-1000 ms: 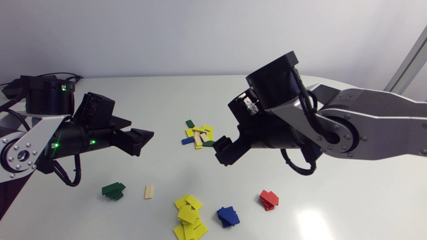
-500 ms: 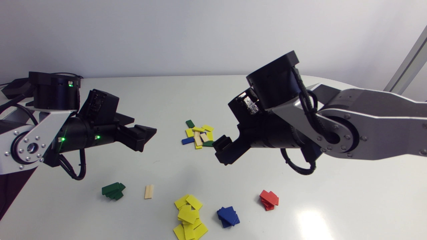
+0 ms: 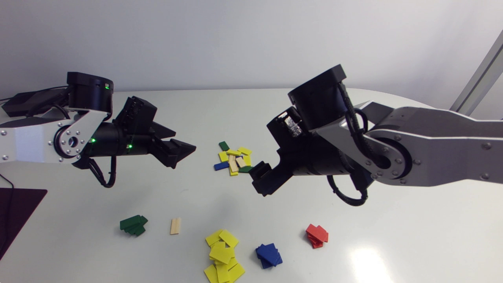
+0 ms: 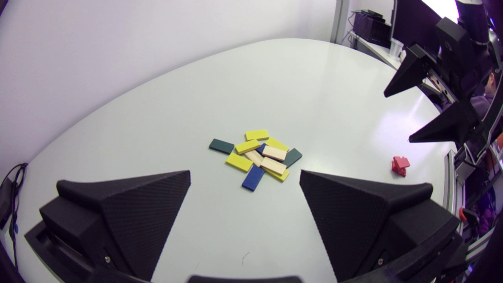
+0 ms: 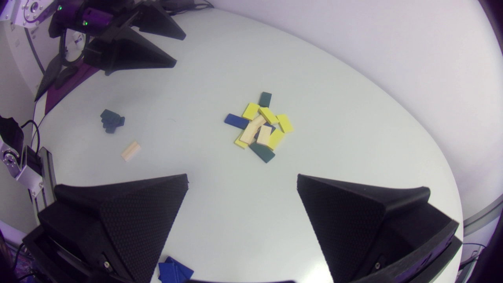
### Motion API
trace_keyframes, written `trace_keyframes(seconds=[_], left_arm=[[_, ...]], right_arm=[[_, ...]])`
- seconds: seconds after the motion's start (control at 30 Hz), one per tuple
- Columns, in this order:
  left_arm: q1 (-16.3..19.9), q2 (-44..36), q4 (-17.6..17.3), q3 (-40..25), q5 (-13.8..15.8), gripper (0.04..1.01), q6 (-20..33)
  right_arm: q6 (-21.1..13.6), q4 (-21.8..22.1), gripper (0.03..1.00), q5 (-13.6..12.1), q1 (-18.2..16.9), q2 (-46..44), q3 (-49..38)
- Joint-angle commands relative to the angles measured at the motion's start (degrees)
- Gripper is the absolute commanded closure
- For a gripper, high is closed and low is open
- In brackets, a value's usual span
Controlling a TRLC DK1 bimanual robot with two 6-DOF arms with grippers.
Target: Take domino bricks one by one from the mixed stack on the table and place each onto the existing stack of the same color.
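- Nearest the table's front edge, the sorted stacks lie in a row: green stack, a single wooden brick, yellow stack, blue stack and red stack. The yellow stack is loosely fanned rather than squared.
- Above the table and further in, the left gripper and right gripper face each other. Both have their jaws spread wide and hold nothing.
- The mixed stack lies on the table between the two grippers, ahead of each in its wrist view. It holds yellow, wooden, blue and green bricks, partly overlapping.
- The right gripper is much the nearer, its fingers just beside the pile's edge in the head view. The left gripper is well apart from the pile.
- A green brick lies at the pile's edge closest to the right gripper, partly tucked under a yellow one. Its long axis runs oblique to that gripper's finger line.
- A blue brick lies at the edge facing the left gripper. Its long axis points roughly along that gripper's approach, so its short width would likely fit between the fingers.
- Farthest back, a lone green brick lies flat, just clear of the pile.
- Judgement: no brick is in hand, and the next pick probably falls to the left arm.
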Motion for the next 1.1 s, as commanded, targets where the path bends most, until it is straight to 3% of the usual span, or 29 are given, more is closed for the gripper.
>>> trace_keyframes(seconds=[0.0,0.27,0.5,0.9,1.07], left_arm=[[0.3,4.0,0.2,3.0,2.5,0.054,4.3],[-0.7,11.8,0.2,5.7,7.1,0.054,12.2],[-3.1,16.6,1.2,7.3,7.3,0.054,15.2],[-4.7,28.1,7.6,11.8,7.3,0.054,17.1],[-5.5,31.1,7.6,14.0,7.3,0.054,18.6]], right_arm=[[0.2,1.0,0.062,-0.7,-0.4,2.0,-1.8],[-0.3,1.6,0.062,-2.9,-0.9,3.5,-1.6],[-0.4,2.0,0.062,-4.2,-1.8,4.1,-1.6],[-0.4,2.1,0.062,-6.1,-3.3,3.5,-2.1],[-0.4,2.3,0.062,-6.9,-3.6,3.8,-2.2]])
